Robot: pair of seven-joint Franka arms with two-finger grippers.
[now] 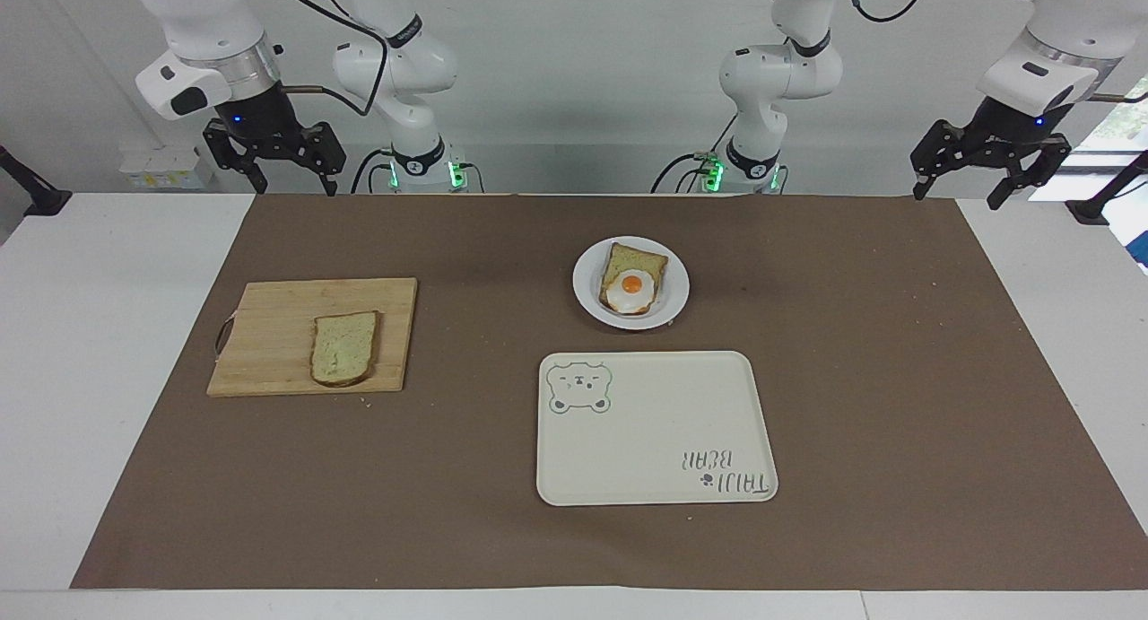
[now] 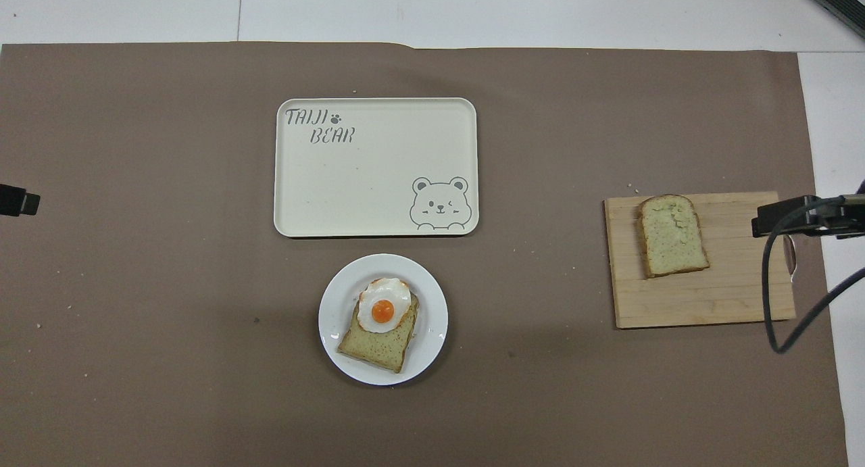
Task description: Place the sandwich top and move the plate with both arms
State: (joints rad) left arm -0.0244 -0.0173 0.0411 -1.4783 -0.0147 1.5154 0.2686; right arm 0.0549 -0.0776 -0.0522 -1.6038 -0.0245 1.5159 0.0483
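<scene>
Overhead view: sandwich top (image 2: 672, 235) at three o'clock, plate (image 2: 432, 298) at six; left claw (image 1: 984, 167) and right claw (image 1: 273, 158) hang released.

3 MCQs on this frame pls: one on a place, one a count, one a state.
1. Where is the plain bread slice?
A. On the cutting board
B. On the plate
C. On the tray

2. How many bread slices are in view?
A. One
B. Two
C. Three

3. What state are the two tools in?
A. Both open, holding nothing
B. Left shut on the plate
C. Right shut on the plain slice

Key:
1 A: the slice lies flat on the wooden board, toward the right arm's end of the table.
2 B: one plain on the board, one under the fried egg on the plate.
3 A: the left tool and right tool hang in the air at the left and right ends of the table, fingertips apart, nothing between them.
</scene>
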